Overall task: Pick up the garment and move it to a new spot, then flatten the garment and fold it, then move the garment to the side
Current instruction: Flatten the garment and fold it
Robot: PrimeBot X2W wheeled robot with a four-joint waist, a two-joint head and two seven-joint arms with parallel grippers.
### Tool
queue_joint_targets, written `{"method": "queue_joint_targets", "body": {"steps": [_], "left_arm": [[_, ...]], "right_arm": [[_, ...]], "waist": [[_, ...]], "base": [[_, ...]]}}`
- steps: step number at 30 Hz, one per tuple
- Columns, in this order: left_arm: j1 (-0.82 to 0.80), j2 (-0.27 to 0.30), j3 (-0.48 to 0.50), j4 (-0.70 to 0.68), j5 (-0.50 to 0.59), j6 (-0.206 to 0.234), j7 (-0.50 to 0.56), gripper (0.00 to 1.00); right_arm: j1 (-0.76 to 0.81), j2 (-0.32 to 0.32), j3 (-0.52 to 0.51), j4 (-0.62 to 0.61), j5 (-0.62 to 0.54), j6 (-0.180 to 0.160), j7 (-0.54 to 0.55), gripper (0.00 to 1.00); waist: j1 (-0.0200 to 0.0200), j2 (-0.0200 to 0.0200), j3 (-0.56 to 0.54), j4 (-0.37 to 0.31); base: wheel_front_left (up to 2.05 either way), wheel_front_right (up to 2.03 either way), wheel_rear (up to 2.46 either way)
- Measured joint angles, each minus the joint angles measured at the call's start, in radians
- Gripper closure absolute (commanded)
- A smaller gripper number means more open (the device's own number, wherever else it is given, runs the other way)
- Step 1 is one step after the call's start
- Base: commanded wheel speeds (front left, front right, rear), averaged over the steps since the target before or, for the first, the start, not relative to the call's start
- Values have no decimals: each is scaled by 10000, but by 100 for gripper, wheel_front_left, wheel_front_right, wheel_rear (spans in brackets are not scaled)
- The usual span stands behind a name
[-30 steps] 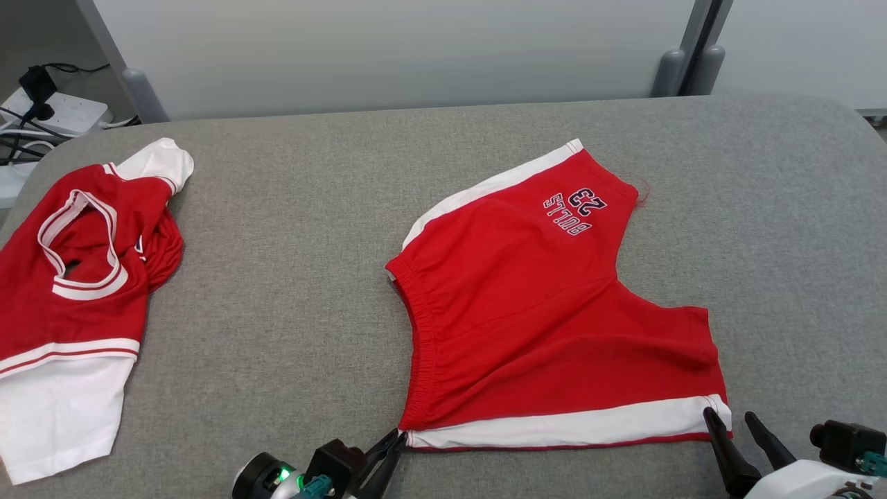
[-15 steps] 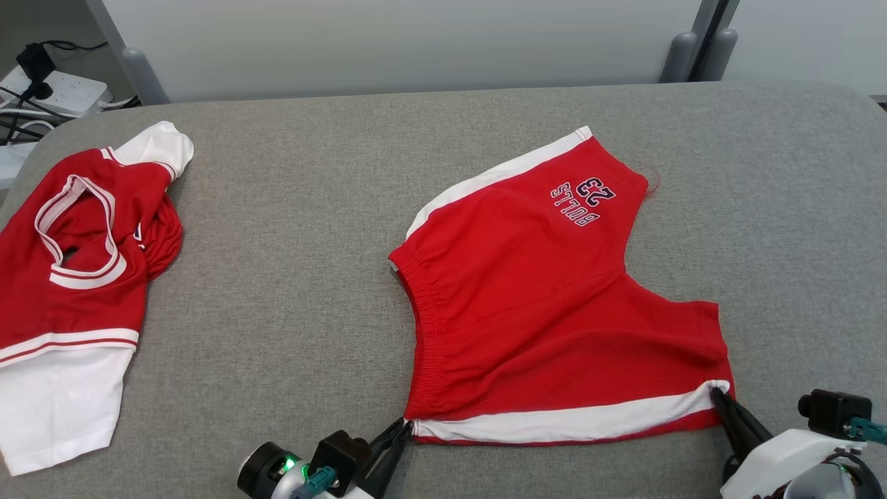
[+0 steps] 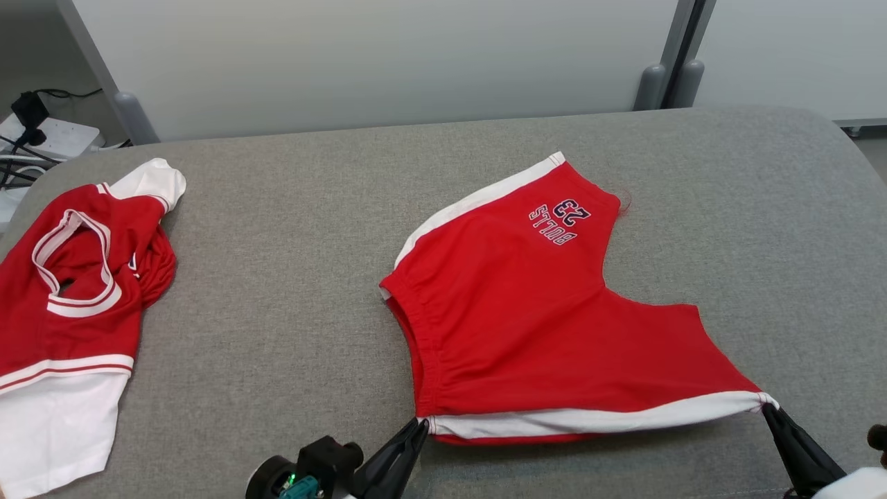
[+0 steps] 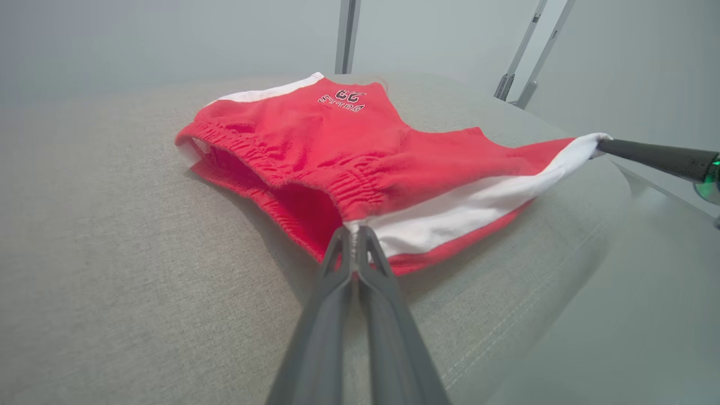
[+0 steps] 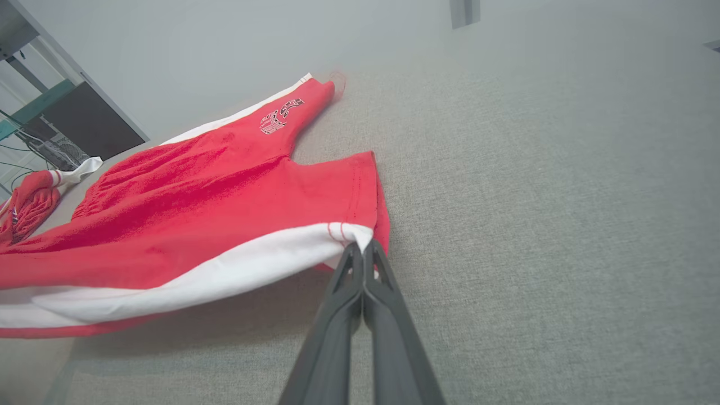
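Note:
The garment [image 3: 540, 312] is a pair of red shorts with white side stripes and "BULLS 23" print, spread on the grey padded table. My left gripper [image 3: 421, 424] is shut on the near waistband corner [image 4: 353, 226]. My right gripper [image 3: 768, 407] is shut on the near leg-hem corner [image 5: 360, 239] of the white stripe. The near edge is lifted and stretched taut between the two grippers; the far leg still lies on the table. In the left wrist view the shorts [image 4: 360, 146] show their open waistband, and the right gripper's fingers [image 4: 647, 154] pinch the far corner.
A second red and white garment, a jersey [image 3: 69, 305], lies at the table's left edge. The grey table [image 3: 277, 277] runs wide around the shorts. A pale wall panel and metal posts [image 3: 665, 76] stand behind; a power strip with cables [image 3: 34, 135] sits far left.
My right gripper went from open beside the hem corner to shut on it, then pulled it right and up, stretching the near white stripe taut. The head camera has shifted slightly.

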Motion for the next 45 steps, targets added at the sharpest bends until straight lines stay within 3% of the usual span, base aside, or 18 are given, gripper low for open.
{"method": "queue_joint_targets", "body": {"steps": [4, 10, 14, 19, 26, 34, 45], "left_arm": [[836, 458, -303, -1628, -543, 0, 1097, 100], [1568, 940, -362, -3384, -955, 107, 2196, 100], [1678, 915, -150, -3963, -1124, 194, 2224, 100], [1131, 560, -144, -3501, -1910, 171, 2111, 100], [-530, -169, -184, -2042, -2886, 42, 1866, 100], [-2877, -725, -119, 293, -4182, 8, 1231, 100], [-4878, -840, -504, 2395, -5486, -2, 326, 100]], "right_arm": [[1197, -497, -756, -1241, -19, 0, 435, 100], [2554, -562, -1802, -2890, -504, 0, 1891, 100], [2855, -249, -2941, -3697, -1097, 0, 2431, 100], [2024, 472, -3597, -3777, -1950, 0, 3085, 100], [-337, 1057, -3942, -2493, -2740, 0, 3674, 100], [-4042, 899, -3287, -61, -3647, 2, 4301, 100], [-7712, 941, -1162, 3381, -3860, 4, 3833, 100]], "waist": [[0, 0, -229, -95], [0, 0, -191, -130], [0, 0, -66, -130], [0, 0, 186, 14], [0, 0, 660, 364], [0, 0, 1725, 963], [-1, 0, 2844, 1640]], "base": [[0, 0, 0], [0, 0, 0], [0, 0, 0], [0, 0, 0], [0, 0, 0], [0, 0, 0], [0, 0, 0]]}}
